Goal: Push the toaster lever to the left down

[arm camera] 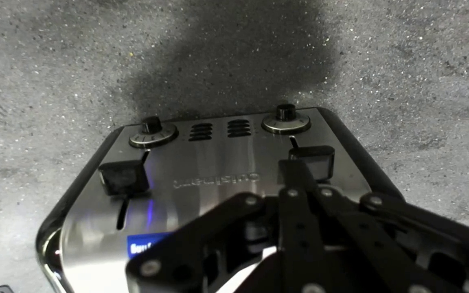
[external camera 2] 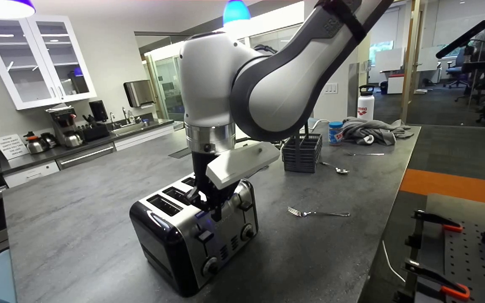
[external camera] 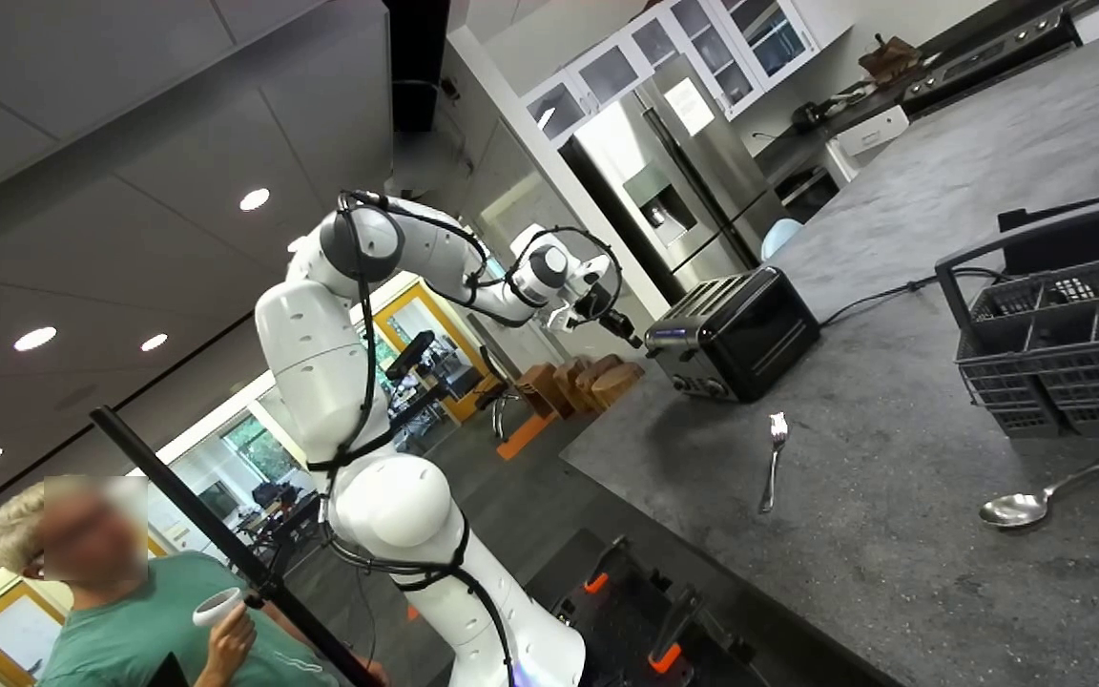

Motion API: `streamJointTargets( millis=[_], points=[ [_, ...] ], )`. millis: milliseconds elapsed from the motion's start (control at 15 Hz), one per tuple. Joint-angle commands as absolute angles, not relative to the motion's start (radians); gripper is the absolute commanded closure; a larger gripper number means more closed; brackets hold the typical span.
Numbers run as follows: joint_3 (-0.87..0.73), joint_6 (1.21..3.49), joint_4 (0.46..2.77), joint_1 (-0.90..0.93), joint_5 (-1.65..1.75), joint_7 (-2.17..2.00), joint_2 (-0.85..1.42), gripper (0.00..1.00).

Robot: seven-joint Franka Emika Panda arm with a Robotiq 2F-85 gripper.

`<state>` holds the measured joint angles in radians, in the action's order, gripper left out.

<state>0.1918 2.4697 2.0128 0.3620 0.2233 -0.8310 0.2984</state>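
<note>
My gripper point(arm camera: 299, 175) is closed and empty; it hangs beside a lever point(arm camera: 320, 160) of the toaster point(arm camera: 218, 162). I cannot tell whether they touch.

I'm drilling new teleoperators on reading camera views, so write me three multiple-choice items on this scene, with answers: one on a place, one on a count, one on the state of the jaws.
1. Where does the fork lie?
A) On the countertop, apart from the toaster
B) In the basket
C) On the floor

2. How many round dials show on the toaster's front?
A) One
B) Four
C) Two

3. How do the jaws stand?
A) Wide open
B) Closed together
C) Clamped on the fork

Answers
1: A, since both exterior views show countertop between fork and toaster.
2: C, since the wrist view shows one toward each end.
3: B, since the fingers come together in the wrist view.
</note>
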Motion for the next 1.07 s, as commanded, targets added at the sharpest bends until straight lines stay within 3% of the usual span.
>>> streamJointTargets(
  millis=[0,1000],
  points=[
    [0.163,2.491,1.963,0.394,0.241,-0.856,0.343,1.00],
    [0.125,2.434,1.834,0.445,0.216,-0.849,0.462,1.00]
  ],
)
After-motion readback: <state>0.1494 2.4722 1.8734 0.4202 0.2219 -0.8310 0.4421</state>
